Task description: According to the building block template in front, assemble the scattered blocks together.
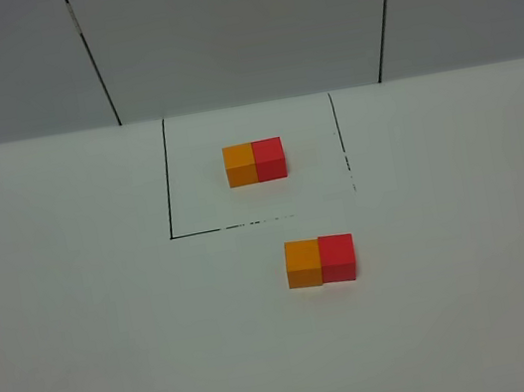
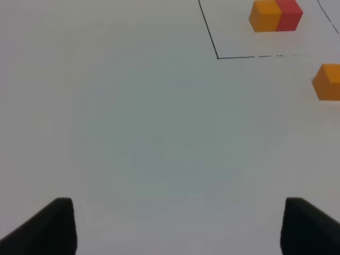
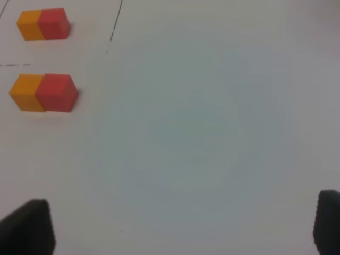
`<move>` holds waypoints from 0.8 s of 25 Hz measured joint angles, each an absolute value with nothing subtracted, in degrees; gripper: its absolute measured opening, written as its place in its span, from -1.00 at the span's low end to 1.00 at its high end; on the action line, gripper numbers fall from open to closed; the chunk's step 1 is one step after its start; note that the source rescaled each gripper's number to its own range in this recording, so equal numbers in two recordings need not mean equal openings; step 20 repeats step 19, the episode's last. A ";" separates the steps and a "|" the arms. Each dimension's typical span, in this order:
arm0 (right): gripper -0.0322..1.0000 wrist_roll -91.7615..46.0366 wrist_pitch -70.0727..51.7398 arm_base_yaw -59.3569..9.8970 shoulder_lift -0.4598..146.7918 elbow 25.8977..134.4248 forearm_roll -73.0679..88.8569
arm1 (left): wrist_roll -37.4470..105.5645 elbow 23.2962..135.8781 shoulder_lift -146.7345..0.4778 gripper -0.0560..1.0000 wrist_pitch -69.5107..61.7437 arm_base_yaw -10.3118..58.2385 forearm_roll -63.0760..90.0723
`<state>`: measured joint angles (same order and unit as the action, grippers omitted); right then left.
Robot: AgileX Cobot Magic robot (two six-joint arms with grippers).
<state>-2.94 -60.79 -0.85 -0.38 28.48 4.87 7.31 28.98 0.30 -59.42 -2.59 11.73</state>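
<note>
The template pair, an orange cube (image 1: 240,164) joined to a red cube (image 1: 270,157), sits inside the black drawn rectangle (image 1: 168,202). In front of it, outside the frame, the loose orange cube (image 1: 303,264) and loose red cube (image 1: 337,258) stand side by side and touching, orange on the left. The left gripper (image 2: 175,226) is open and empty, far from the cubes; its view shows the template (image 2: 275,15) and part of the loose orange cube (image 2: 328,82). The right gripper (image 3: 183,226) is open and empty; its view shows both pairs (image 3: 43,24) (image 3: 44,92). No gripper shows in the exterior view.
The white table (image 1: 114,331) meets a grey back wall with two dark vertical seams (image 1: 93,58) (image 1: 384,10). The rectangle's front line is partly broken (image 1: 256,222).
</note>
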 joint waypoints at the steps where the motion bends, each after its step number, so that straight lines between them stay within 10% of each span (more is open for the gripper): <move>1: 0.91 -2.94 -60.79 -0.85 -0.38 28.48 4.87 | 7.31 28.98 0.30 0.33 -59.42 -2.59 11.73; 20: 0.78 -2.94 -60.79 -0.85 -0.38 28.48 4.87 | 7.31 28.98 0.30 0.33 -59.42 -2.59 11.73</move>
